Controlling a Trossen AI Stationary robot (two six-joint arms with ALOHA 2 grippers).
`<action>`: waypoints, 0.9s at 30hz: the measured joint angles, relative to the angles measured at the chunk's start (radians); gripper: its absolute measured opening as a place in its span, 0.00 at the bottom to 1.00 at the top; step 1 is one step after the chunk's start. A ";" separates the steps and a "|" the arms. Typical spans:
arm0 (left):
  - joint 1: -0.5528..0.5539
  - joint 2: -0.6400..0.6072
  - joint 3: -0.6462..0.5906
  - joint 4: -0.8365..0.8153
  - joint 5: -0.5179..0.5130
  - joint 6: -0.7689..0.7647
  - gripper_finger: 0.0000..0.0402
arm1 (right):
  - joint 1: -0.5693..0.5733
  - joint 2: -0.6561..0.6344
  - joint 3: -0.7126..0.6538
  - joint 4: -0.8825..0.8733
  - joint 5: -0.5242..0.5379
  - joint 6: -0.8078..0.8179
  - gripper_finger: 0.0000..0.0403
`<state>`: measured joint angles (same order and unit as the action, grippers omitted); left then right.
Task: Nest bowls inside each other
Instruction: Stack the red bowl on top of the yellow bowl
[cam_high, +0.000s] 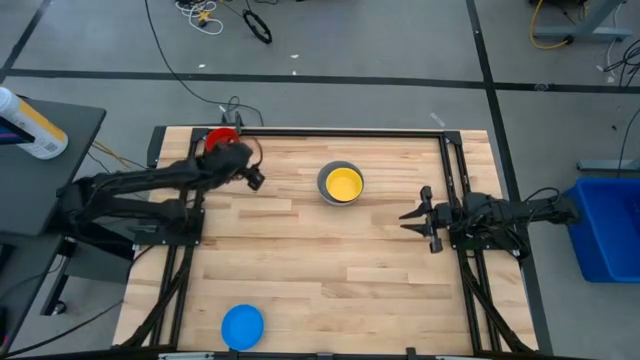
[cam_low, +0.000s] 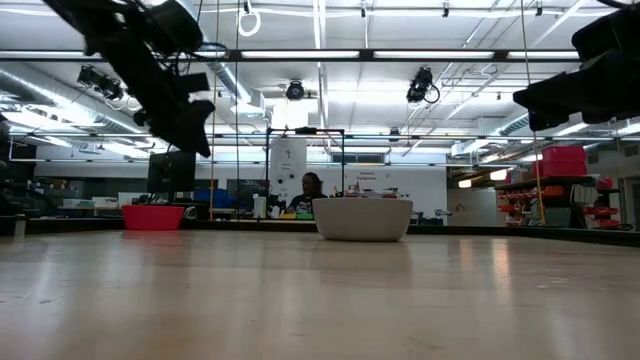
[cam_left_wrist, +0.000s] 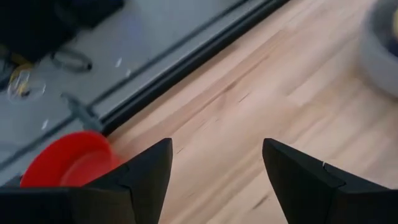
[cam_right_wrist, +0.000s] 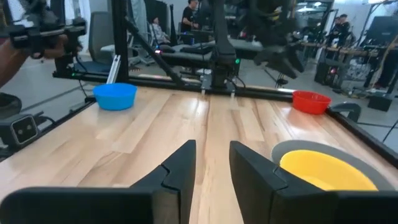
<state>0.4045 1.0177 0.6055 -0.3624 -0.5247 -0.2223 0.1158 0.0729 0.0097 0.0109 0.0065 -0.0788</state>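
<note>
A yellow bowl sits nested in the grey bowl near the middle of the table, toward the far side. A red bowl stands on its base at the far left corner, and a blue bowl stands near the front edge. My left gripper hangs open above the table, between the red bowl and the grey bowl, with nothing between its fingers. At the right edge my right gripper is held level, its fingers a little apart and empty.
Black rails frame the table's far, left and right sides. Bare wood lies between the bowls. Beyond the table, people show in the room. A blue bin stands on the floor off the right side.
</note>
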 joint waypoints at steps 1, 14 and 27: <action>0.026 0.033 0.022 -0.018 0.014 -0.002 0.64 | 0.000 0.008 0.000 0.000 -0.005 0.000 0.27; 0.431 0.181 0.085 -0.101 0.190 0.049 0.64 | 0.000 0.107 0.000 0.000 -0.008 0.037 0.27; 0.559 0.289 0.086 -0.047 0.368 0.099 0.64 | 0.000 0.118 0.000 0.000 -0.010 0.037 0.27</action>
<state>0.9634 1.3069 0.6918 -0.4095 -0.1568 -0.1230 0.1158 0.1905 0.0097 0.0105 -0.0031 -0.0414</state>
